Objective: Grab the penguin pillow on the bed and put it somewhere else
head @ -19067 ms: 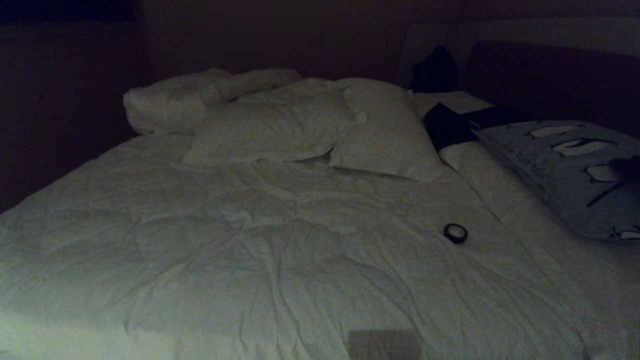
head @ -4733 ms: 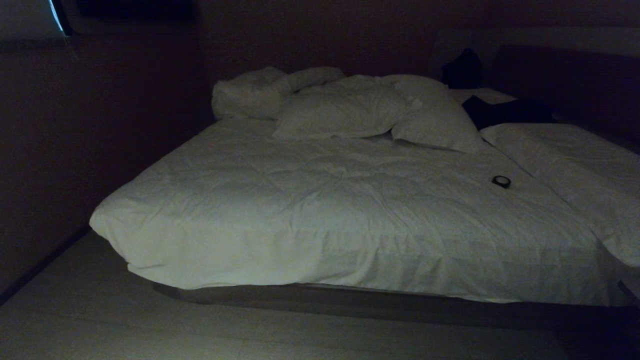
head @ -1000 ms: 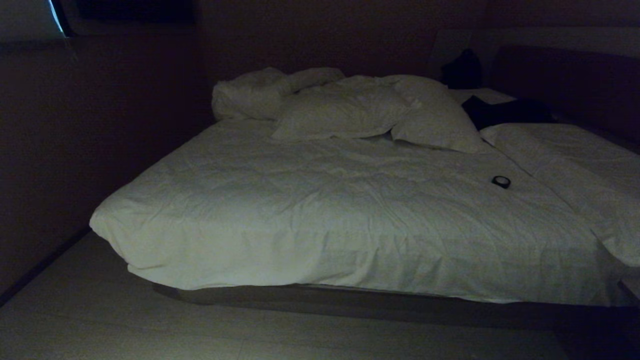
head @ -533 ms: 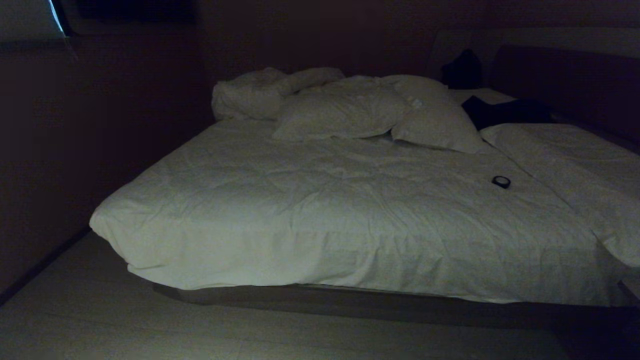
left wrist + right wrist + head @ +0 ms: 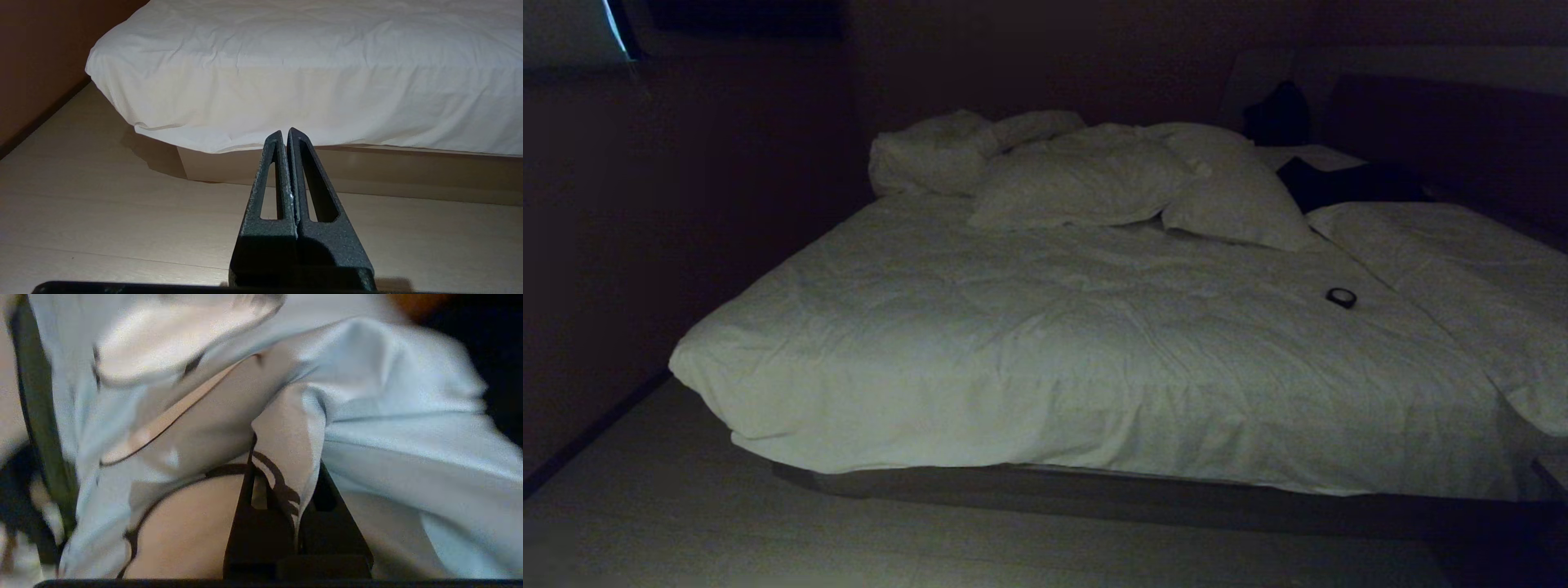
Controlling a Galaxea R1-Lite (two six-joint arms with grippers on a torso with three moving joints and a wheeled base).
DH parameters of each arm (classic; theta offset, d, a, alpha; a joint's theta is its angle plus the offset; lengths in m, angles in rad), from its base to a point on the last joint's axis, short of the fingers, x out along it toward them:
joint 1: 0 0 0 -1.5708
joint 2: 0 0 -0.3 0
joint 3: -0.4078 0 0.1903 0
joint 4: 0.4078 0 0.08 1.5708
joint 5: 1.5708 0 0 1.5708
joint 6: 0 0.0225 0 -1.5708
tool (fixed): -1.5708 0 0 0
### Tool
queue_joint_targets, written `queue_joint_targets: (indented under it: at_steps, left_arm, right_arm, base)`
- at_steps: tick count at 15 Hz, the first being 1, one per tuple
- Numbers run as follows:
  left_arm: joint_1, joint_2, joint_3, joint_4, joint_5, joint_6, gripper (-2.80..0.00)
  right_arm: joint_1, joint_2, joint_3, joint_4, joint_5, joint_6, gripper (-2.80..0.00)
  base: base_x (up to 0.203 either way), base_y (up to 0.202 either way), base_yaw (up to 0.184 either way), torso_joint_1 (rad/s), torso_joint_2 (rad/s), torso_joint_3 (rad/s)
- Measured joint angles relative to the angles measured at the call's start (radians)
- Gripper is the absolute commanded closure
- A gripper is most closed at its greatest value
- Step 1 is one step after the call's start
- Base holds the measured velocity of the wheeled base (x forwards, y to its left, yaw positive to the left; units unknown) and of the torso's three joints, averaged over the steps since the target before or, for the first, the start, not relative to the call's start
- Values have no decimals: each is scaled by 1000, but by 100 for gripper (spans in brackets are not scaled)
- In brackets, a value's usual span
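Note:
The penguin pillow (image 5: 388,416) fills the right wrist view: pale grey-blue fabric with black penguin outlines. My right gripper (image 5: 286,465) is shut on a fold of it, and the cloth covers the fingertips. Neither the pillow nor this gripper appears in the head view. The bed (image 5: 1045,351) lies wide and low under a wrinkled white duvet on a dark base. My left gripper (image 5: 284,132) is shut and empty. It hangs over the floor and points at the bed's foot edge (image 5: 310,73).
Plain white pillows (image 5: 1094,180) are heaped at the head of the bed. A small black ring (image 5: 1341,297) lies on the duvet at the right, with dark cloth (image 5: 1339,184) behind. A dark wall (image 5: 645,245) runs along the left. Pale floor (image 5: 768,539) lies before the bed.
Nothing differs in the head view over the last second. Since the earliest frame the camera has pulled back from the bed, and the penguin pillow no longer lies on its right side.

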Motion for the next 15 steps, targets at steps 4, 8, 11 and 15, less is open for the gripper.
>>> queue_joint_targets:
  at_steps: [4, 8, 11, 15]
  left_arm:
    - [0, 0, 0, 0, 0, 0, 0]
    - [0, 0, 0, 0, 0, 0, 0]
    - [0, 0, 0, 0, 0, 0, 0]
    - [0, 0, 0, 0, 0, 0, 0]
  right_arm:
    - [18, 23, 148, 4, 4, -130, 0]
    - [51, 79, 198, 1, -6, -237, 0]
    - [55, 106, 197, -3, -5, -284, 0]
    - [55, 112, 197, 4, 1, -299, -280]
  base:
    - [0, 0, 0, 0, 0, 0]
    - [0, 0, 0, 0, 0, 0]
    - [0, 0, 0, 0, 0, 0]
    - [0, 0, 0, 0, 0, 0]
